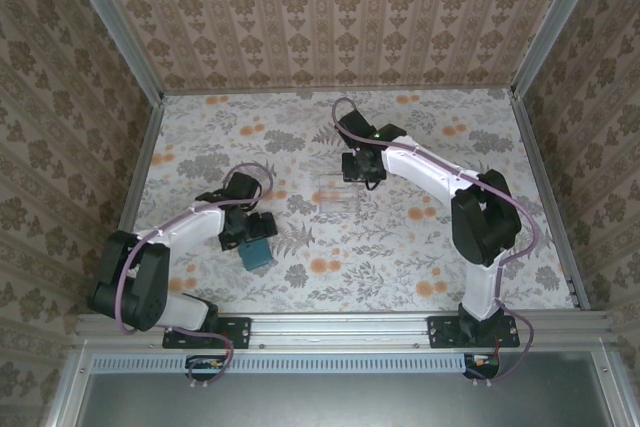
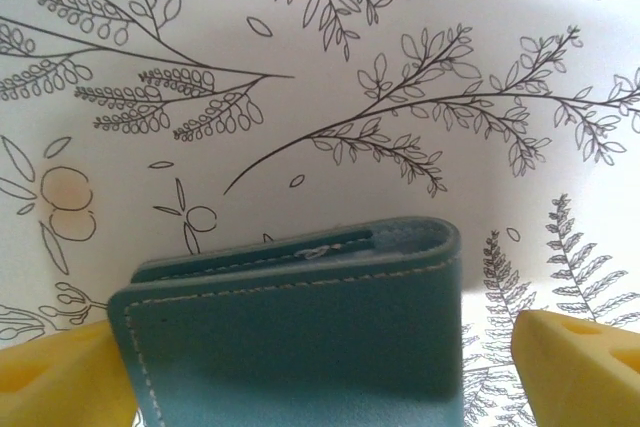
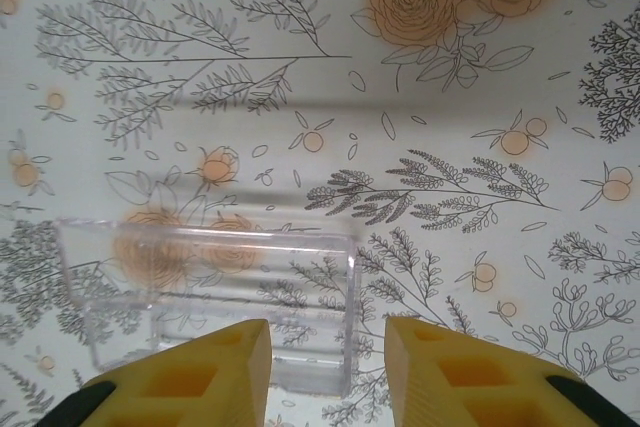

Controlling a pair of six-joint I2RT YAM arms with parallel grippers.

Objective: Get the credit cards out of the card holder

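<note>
Floral-print table (image 1: 400,247) under patterned walls (image 1: 330,7). Closed teal card holder (image 2: 300,317) lying flat, straddled by wide-open left claw (image 2: 320,377). Right claw (image 3: 325,347) parted, empty, well apart over clear tray (image 3: 200,277). Credit cards presumably tucked inside. Step: securing the holder. Next: close on it, then unfold.

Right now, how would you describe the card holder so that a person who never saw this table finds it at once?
Start at the flowered table and find the left gripper on its near-left side. The card holder lies there, between the yellow fingers. It is solid teal with pale stitching, folded, unlike the clear tray by the right gripper.
</note>
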